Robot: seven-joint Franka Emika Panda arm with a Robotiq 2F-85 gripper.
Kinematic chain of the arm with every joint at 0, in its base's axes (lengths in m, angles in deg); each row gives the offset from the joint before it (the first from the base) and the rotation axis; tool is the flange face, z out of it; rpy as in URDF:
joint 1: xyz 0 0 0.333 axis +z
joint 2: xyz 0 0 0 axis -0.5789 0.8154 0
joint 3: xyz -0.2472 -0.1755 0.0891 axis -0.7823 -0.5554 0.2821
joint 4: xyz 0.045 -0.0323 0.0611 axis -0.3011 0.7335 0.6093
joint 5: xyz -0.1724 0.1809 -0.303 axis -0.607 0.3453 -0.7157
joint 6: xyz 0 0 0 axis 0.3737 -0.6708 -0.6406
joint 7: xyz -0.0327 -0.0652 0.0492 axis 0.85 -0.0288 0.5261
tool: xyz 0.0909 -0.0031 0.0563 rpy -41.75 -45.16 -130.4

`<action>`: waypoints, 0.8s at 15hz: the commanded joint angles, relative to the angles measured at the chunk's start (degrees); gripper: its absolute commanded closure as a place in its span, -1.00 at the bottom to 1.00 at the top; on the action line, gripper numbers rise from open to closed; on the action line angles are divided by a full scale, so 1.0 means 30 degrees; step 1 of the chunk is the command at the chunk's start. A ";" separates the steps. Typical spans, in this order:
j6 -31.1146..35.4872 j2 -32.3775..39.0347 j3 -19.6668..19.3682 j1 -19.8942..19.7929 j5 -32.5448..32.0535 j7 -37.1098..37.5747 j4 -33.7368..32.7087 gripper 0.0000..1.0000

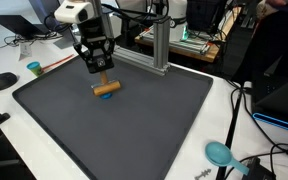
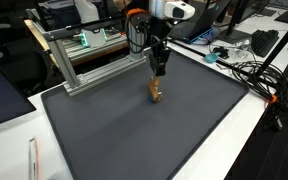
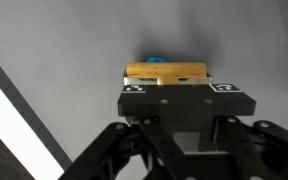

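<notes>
Wrist view: gripper [image 3: 180, 90] closed down onto the wooden roller [image 3: 166, 72], a blue piece [image 3: 159, 59] showing beyond it, well up over the grey mat [image 3: 54, 60]; the hold looks off-centre, so the roller may twist or slip out.

Tan roller, blue piece, dark grey mat [image 1: 134, 130].

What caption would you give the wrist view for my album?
Gripper shut on a wooden roller, a blue thing peeking out past it, grey mat beneath.
</notes>
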 commanded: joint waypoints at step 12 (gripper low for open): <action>-0.0399 0.1412 0.0144 -0.0093 -0.1074 -0.0347 -0.0986 0.55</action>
